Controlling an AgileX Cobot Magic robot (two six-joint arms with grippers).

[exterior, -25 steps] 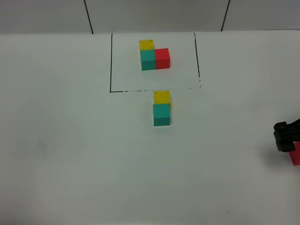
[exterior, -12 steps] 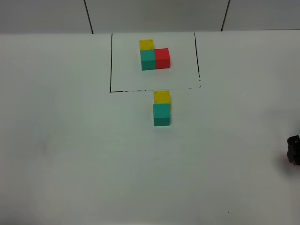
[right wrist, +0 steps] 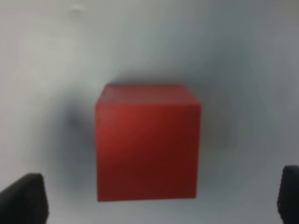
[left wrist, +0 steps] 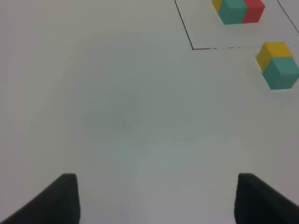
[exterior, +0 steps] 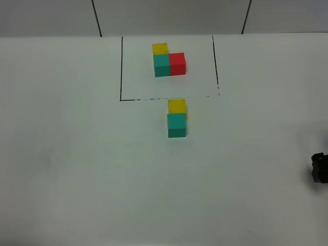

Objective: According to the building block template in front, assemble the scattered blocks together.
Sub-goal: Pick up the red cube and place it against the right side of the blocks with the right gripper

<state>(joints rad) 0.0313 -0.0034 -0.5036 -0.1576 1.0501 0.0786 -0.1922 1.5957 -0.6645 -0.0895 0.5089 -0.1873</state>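
Observation:
The building block template, yellow (exterior: 160,48), teal-green (exterior: 162,65) and red (exterior: 177,63) cubes in an L, sits inside the black drawn frame (exterior: 121,66) at the far middle. Of the scattered blocks, the yellow cube (exterior: 177,106) and teal-green cube (exterior: 177,124) stand joined just in front of the frame; they also show in the left wrist view (left wrist: 278,65). The scattered red cube (right wrist: 147,142) shows only in the right wrist view, between the wide-open fingers of my right gripper (right wrist: 156,198). That gripper (exterior: 320,168) is at the table's right edge. My left gripper (left wrist: 161,200) is open and empty over bare table.
The white table (exterior: 77,164) runs to a grey panelled wall (exterior: 169,15) at the back. The frame's corner (left wrist: 192,48) shows in the left wrist view.
In the exterior view my right gripper has moved toward the right edge and nearer the front, and now covers the red cube that showed below it a second ago.

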